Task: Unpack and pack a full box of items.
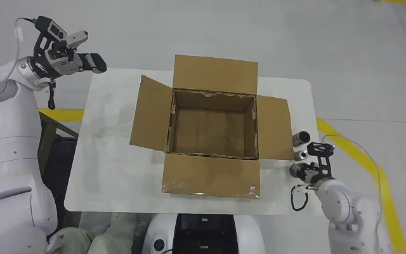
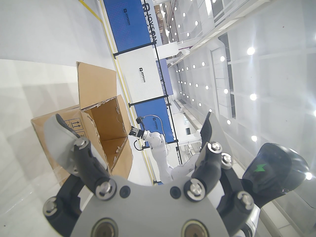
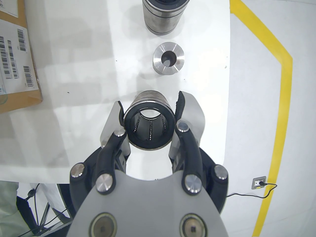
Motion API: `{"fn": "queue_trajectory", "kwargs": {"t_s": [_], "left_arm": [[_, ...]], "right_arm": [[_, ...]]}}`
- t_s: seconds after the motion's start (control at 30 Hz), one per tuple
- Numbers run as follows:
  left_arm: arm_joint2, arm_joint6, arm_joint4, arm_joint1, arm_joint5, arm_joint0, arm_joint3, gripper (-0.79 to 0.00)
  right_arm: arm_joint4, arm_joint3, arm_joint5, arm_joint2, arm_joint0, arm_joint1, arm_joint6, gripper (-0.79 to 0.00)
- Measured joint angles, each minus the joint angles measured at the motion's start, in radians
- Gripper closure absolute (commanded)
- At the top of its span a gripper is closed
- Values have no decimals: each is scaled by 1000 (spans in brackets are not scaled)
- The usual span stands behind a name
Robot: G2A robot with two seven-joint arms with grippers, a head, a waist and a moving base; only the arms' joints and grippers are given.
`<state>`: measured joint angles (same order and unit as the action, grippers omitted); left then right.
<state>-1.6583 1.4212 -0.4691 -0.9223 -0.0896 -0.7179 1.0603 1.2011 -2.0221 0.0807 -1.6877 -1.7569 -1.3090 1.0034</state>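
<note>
**Q:** Where is the box?
**A:** The cardboard box point(image 1: 212, 176) stands near the middle of the white bench point(image 1: 108, 159). It opens upward, with all four flaps folded outward.

**Q:** State of the left end effector?
**A:** The left end effector point(image 2: 133, 119) hangs at the far left corner of the bench, well apart from the box. Its fingers point(image 2: 58, 129) are spread wide and nothing is between them.

**Q:** And the right end effector?
**A:** The right end effector point(image 3: 151, 103) is at the bench's right edge, beside the box's right flap. Its fingers are closed against both sides of a linear bearing point(image 3: 148, 127).

**Q:** What lies near it?
**A:** A taller bearing point(image 3: 166, 3) stands upright farther along the same edge. A small metal bushing point(image 3: 168, 59) sits between the two bearings, apart from both.
</note>
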Motion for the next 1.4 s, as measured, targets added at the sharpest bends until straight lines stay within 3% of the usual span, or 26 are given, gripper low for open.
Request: {"fn": "queue_trajectory", "kwargs": {"t_s": [0.3,0.5,0.6,0.9,0.93,1.0,1.07,1.4], "left_arm": [[0,0,0,0,0,0,0,-785],[0,0,0,0,0,0,0,-785],[0,0,0,0,0,0,0,-785],[0,0,0,0,0,0,0,-785],[0,0,0,0,0,0,0,-785],[0,0,0,0,0,0,0,-785],[0,0,0,0,0,0,0,-785],[0,0,0,0,0,0,0,-785]], "right_arm": [[11,54,34,19,31,2,-15,0],[12,76,62,24,43,2,-30,-142],[9,83,67,27,46,2,-34,-317],[5,98,75,35,53,4,-36,-357],[4,99,76,35,54,5,-36,-403],[0,97,78,34,55,5,-36,-637],[-4,89,79,29,52,6,-35,-745],[-39,-49,69,-54,-32,13,-22,-773]]}}
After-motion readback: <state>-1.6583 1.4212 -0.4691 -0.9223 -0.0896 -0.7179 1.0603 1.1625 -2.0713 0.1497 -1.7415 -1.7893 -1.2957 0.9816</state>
